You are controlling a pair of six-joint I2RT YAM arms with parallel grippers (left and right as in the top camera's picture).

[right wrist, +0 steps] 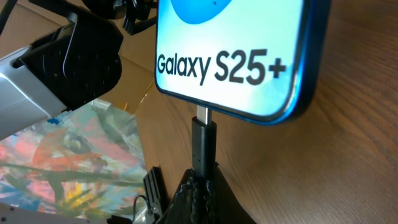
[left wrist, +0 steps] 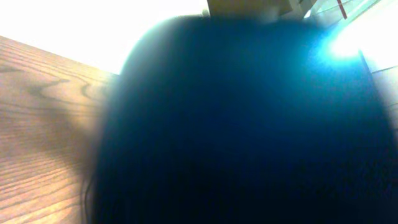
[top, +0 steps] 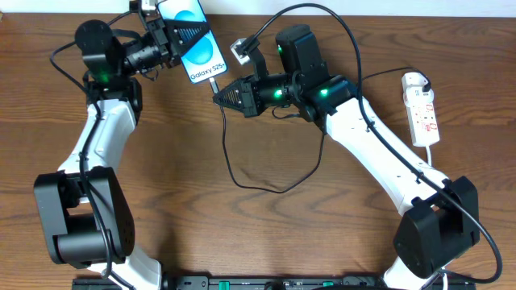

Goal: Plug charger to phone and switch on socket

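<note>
The phone [top: 193, 44], its blue screen reading "Galaxy S25+", is lifted at the table's far side with my left gripper [top: 184, 35] shut on its upper part. In the left wrist view the phone [left wrist: 249, 124] is a dark blue blur that fills the frame and hides the fingers. My right gripper [top: 219, 94] is shut on the charger's plug [right wrist: 203, 143]. The plug's metal tip is at the port in the bottom edge of the phone [right wrist: 230, 56]. The black charger cable [top: 242, 181] loops over the table. The white socket [top: 422, 109] lies at the far right, away from both grippers.
The socket's white cord [top: 433, 153] runs toward the right arm's base. The left arm [right wrist: 56, 68] is close on the left in the right wrist view, with a colourful painted sheet [right wrist: 74, 162] below it. The table's far edge is just behind the phone.
</note>
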